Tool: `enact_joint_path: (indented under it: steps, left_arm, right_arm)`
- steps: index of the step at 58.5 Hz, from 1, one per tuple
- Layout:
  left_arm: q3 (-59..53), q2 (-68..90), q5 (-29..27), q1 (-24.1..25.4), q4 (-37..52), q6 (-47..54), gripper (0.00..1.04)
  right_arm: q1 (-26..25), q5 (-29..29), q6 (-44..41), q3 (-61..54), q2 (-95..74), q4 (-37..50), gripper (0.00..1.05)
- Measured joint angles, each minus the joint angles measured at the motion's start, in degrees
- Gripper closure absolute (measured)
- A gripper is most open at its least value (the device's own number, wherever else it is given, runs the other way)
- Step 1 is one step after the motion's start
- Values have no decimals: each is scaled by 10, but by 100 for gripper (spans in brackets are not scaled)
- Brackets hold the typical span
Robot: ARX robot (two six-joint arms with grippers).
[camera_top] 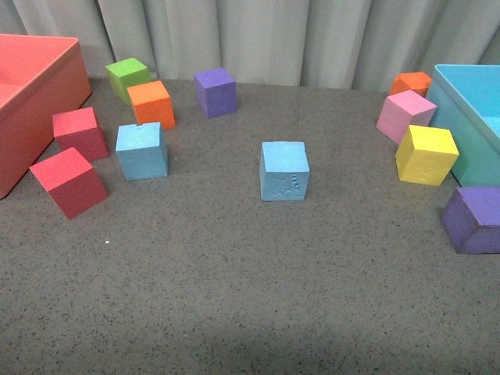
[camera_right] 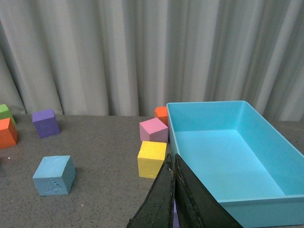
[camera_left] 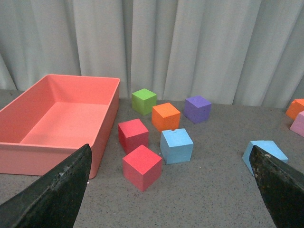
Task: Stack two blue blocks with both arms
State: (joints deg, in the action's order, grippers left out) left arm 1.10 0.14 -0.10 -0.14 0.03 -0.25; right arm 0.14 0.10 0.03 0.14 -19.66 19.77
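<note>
Sitting flat on the grey table (camera_top: 234, 297), well apart, were two sky-blue foam cubes. The embossed blue block (camera_top: 284, 172) stood near the middle, its patterned face turned squarely toward the robot. The plain blue block (camera_top: 141, 151) stood off to the left, just beside an orange block (camera_top: 151, 103) and a red block (camera_top: 80, 133), and was turned slightly. Being cubes, neither had a long axis. Only the wrist views showed the claws: the left claw (camera_left: 169, 147) was spread wide, holding nothing, and the right claw (camera_right: 172, 159) was clenched on nothing, with the turquoise bin (camera_right: 223, 107) in its view.
</note>
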Motion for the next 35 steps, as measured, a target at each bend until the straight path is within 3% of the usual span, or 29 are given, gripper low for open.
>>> enact_joint_path:
  steps: [35]
  left_arm:
    - [0,0,0,0,0,0,7]
  right_arm:
    - [0,0,0,0,110,-111,104]
